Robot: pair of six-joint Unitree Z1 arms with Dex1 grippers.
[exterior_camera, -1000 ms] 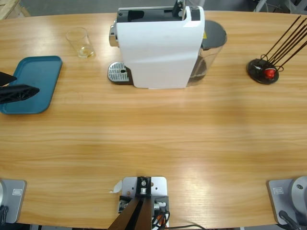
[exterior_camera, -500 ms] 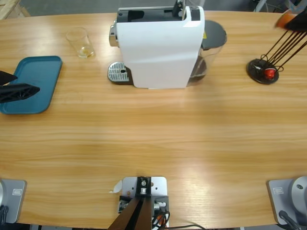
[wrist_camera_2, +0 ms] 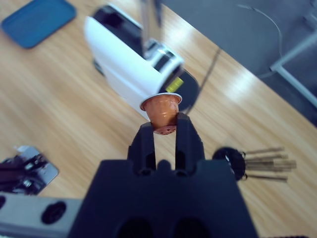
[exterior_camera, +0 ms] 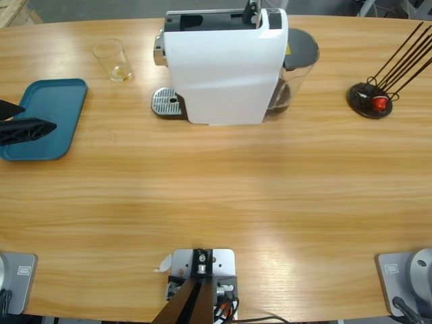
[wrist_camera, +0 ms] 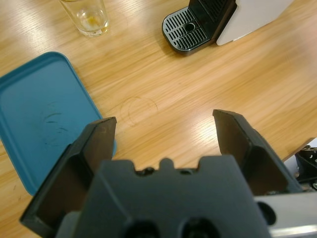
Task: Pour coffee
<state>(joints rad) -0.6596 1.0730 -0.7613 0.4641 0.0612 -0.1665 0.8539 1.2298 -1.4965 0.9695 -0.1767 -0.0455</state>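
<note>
**Glass up by the machine, capsule pinched in the right gripper**

So the coffee, what little there is, looks like a thin yellowish-tan film at the bottom of the clear glass. Honestly too faint from above to say much more. The glass stands upright on the wooden table, at about 9 o'clock from the white coffee machine and near its round drip grate, not touching it. The teal tray lies at roughly 7 o'clock from the glass, well apart.

The left gripper hangs over the tray's left edge in the high view. In the left wrist view its jaws are spread wide with nothing between them, and the glass sits at 11 o'clock past the fingertips, well apart, with the grate at 1 o'clock.

The right gripper is pressed in on a copper-coloured capsule, rim up, held high above the table with the machine below it. The black capsule stand, with its dark rods, sits at 3 o'clock from the machine.
</note>
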